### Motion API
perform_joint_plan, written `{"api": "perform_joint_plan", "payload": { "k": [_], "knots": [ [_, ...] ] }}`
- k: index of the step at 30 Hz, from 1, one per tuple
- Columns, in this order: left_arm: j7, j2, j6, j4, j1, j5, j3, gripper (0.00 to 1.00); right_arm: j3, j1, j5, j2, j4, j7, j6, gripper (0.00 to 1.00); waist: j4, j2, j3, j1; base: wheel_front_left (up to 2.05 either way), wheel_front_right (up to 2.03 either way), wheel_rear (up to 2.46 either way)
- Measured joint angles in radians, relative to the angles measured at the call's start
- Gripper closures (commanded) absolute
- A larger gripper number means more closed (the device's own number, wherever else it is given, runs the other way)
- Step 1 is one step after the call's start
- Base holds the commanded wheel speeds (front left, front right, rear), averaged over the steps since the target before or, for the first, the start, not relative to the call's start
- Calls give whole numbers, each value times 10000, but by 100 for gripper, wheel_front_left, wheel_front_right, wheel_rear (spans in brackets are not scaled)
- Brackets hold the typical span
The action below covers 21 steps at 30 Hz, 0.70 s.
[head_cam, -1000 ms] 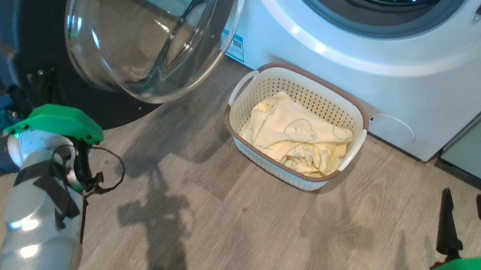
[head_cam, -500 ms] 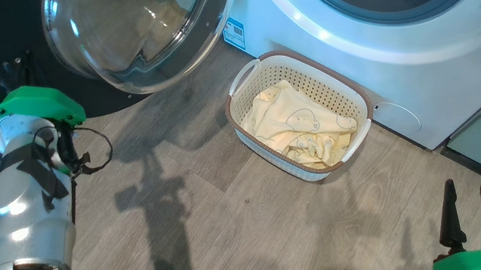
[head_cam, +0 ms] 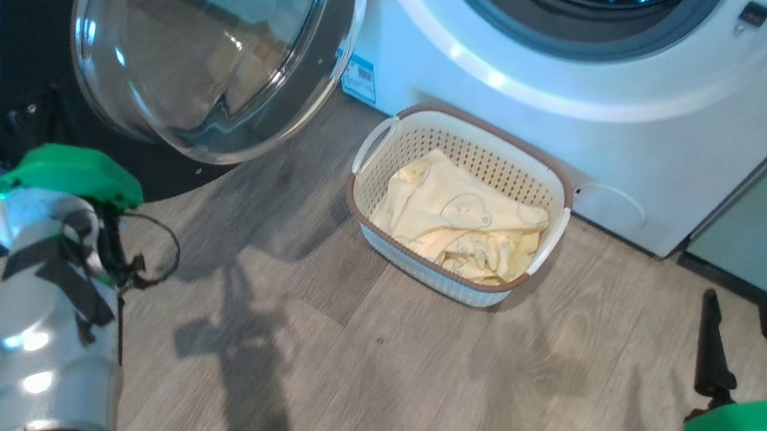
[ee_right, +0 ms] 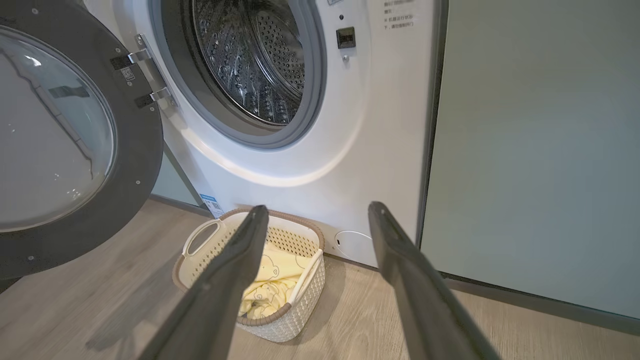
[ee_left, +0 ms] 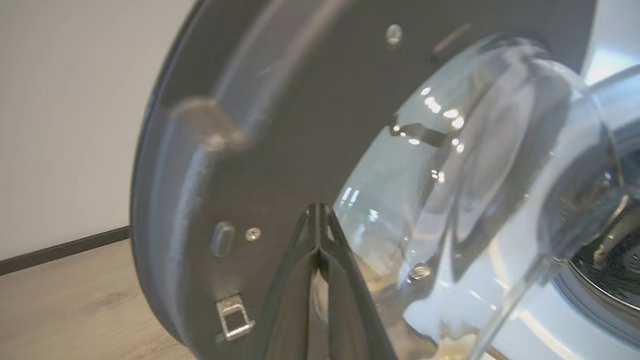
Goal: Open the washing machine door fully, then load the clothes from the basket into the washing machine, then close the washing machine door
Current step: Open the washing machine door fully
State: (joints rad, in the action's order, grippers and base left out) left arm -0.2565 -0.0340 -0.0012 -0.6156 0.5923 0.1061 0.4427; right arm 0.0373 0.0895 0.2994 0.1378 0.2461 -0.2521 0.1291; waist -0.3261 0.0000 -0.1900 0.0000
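The washing machine door (head_cam: pixel 17 37) stands swung out to the left, its clear glass dome (head_cam: pixel 210 54) facing the room. My left gripper (ee_left: pixel 318 215) is shut on nothing, its tips close before the door's (ee_left: pixel 300 125) black inner rim. In the head view its green mount (head_cam: pixel 68 174) sits just under the door. The washing machine (head_cam: pixel 639 147) shows its open steel drum (ee_right: pixel 250 55). The basket (head_cam: pixel 472 154) stands on the floor against the machine, holding the pale yellow clothes (head_cam: pixel 452 221). My right gripper (head_cam: pixel 736 305) is open and empty, well right of the basket (ee_right: pixel 295 320).
A pale teal cabinet (ee_right: pixel 540 150) adjoins the washer on the right. Wood floor (head_cam: pixel 378 354) stretches between my two arms and the basket. Beyond the door, the left wrist view shows a white wall (ee_left: pixel 60 125) with a dark skirting.
The head view has shifted a little with the camera. My left arm stays by the door's lower rim and the right gripper stays open. Basket and clothes have not moved.
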Motion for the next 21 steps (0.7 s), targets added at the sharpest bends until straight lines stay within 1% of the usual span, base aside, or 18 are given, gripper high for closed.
{"api": "perform_joint_plan", "payload": {
  "k": [2, 3, 8, 9, 10, 11, 12, 14, 15, 16, 21],
  "knots": [
    [0, 40, -196, 111, -312, -102, -211, 100, -31, -52, 0, -144, 8, -2, 0, 0, 70, 0, 206, -1, 0, 0, 0],
    [0, 40, -196, 111, -312, -102, -211, 100, -31, -52, 0, -144, 8, -2, 0, 0, 70, 0, 206, -1, 0, 0, 0],
    [0, 79, -681, 694, -1318, -213, -736, 100, -58, -350, 0, -284, 27, -2, 0, 0, 308, 0, 756, -1, 0, 0, 0],
    [0, 77, -757, 779, -1485, -217, -871, 96, -63, -469, 0, -328, 31, -2, 0, 0, 373, 0, 865, -1, 0, 0, 0],
    [0, 75, -826, 844, -1639, -265, -1003, 96, -46, -563, 0, -380, 50, -2, 0, 0, 455, 0, 962, -1, 0, 0, 0],
    [0, 75, -859, 897, -1778, -297, -1164, 82, -36, -655, 0, -441, 52, 0, 0, 0, 548, 0, 1050, -1, 0, 0, 0],
    [0, 77, -920, 945, -1911, -299, -1304, 65, -27, -719, 0, -483, 63, 0, 0, 0, 649, 0, 1131, -1, 0, 0, 0],
    [0, 79, -963, 1003, -2152, -284, -1572, 17, -59, -831, 0, -506, 59, 0, 0, 0, 872, 0, 1283, -1, 0, 0, 0],
    [0, 82, -1014, 1085, -2295, -265, -1651, 2, -67, -865, -2, -510, 61, 0, 0, 0, 994, 1, 1352, -1, 0, 0, 0],
    [0, 81, -1016, 1191, -2453, -253, -1751, 0, -94, -872, -2, -518, 58, 0, 0, 0, 1125, 1, 1410, -1, 0, 0, 0],
    [0, 77, -1058, 1546, -3076, -2, -2272, 0, -176, -874, -6, -558, -2, 0, 0, 0, 1836, 0, 1625, -1, 0, 0, 0]
  ]
}}
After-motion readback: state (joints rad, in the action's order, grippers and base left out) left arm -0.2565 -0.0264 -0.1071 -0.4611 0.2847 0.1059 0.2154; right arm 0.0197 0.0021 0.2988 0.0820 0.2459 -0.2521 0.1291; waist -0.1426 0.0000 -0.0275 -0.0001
